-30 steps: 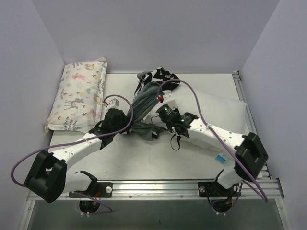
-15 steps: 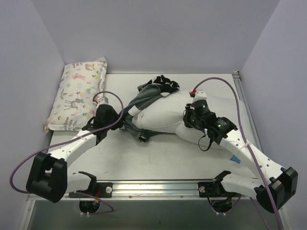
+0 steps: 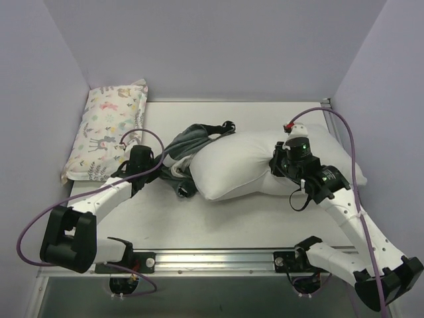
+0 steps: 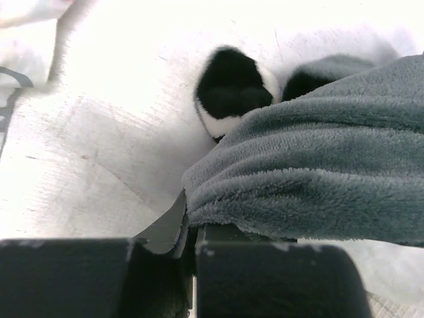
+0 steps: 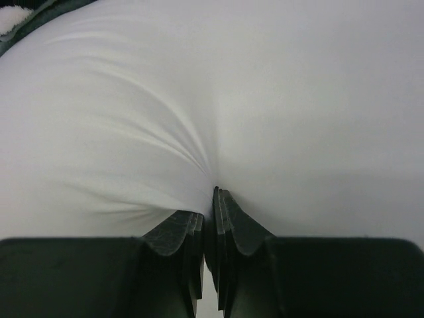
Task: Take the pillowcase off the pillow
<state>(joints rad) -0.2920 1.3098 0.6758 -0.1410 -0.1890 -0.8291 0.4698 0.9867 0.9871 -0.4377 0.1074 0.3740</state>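
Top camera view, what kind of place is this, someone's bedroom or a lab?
Probably a robot lab cell, not a bedroom: plain walls box in a white table, and the left arm and right arm are bolted to a metal rail at its near edge.

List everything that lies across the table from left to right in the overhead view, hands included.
small printed pillow → left hand, shut on the pillowcase → pillowcase → white pillow → right hand, pinching the white pillow
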